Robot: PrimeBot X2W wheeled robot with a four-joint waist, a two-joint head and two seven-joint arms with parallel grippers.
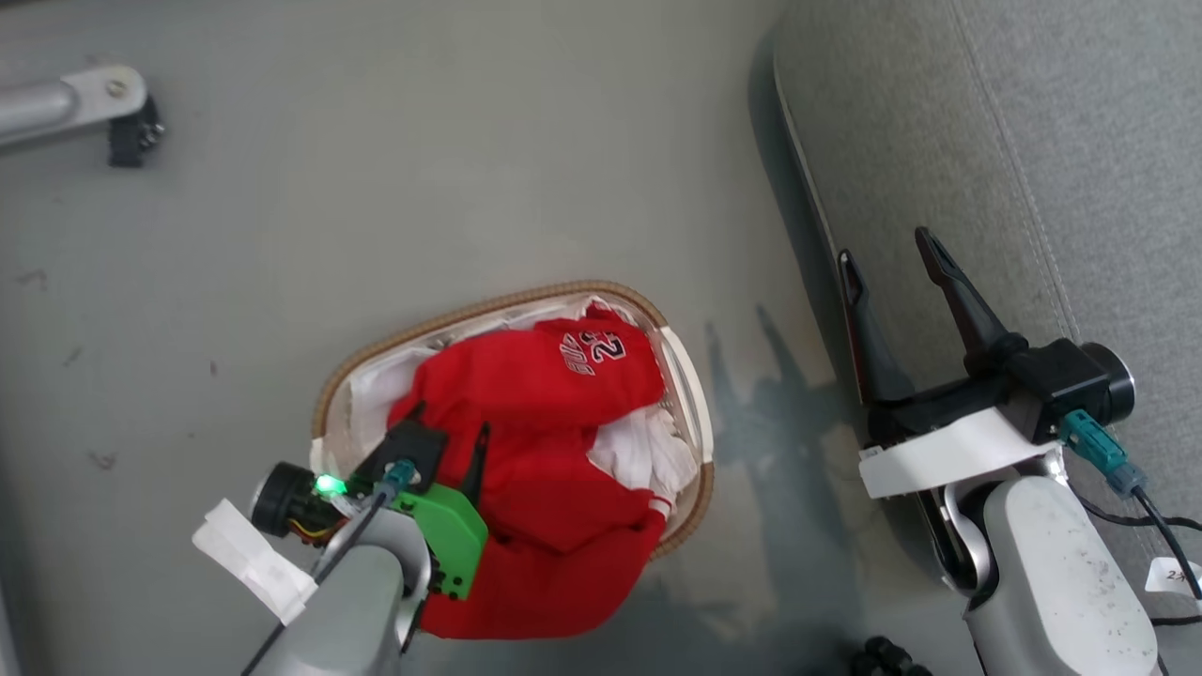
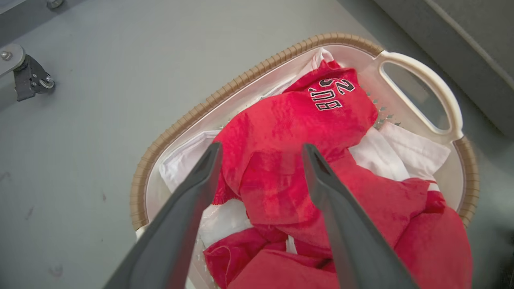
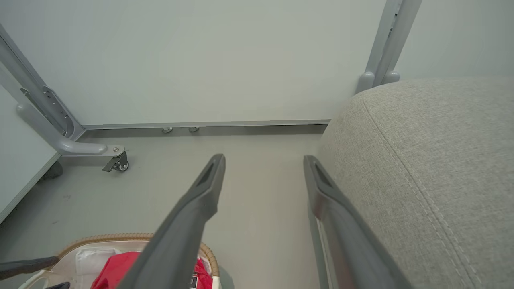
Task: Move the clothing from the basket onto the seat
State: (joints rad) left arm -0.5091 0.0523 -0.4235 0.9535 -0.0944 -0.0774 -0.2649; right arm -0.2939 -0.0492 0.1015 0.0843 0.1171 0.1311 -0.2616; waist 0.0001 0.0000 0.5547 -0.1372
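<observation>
Both red garments lie heaped in the laundry basket, which stands on the floor toward 7 o'clock in the head view. The grey sofa rises at 3 o'clock from the basket, with a strip of floor between them. The jersey with white-edged black numerals lies on top toward 1 o'clock, and a red fold spills over the rim at about 5 o'clock. White clothing shows around and under the red. The left gripper hangs over the pile with its jaws spread, straddling a ridge of red fabric; I cannot tell whether the tips touch it. The right gripper waits beside the sofa's front edge, its jaws also spread and holding nothing. The likeliest trouble is a bite that catches the white clothing along with the red cloth, since white folds lie just beside the ridge toward 7 o'clock in the left wrist view. The two garments also look tangled, so lifting one may drag the other halfway out and drop it on the floor. Snagged fabric could tip the light basket.
</observation>
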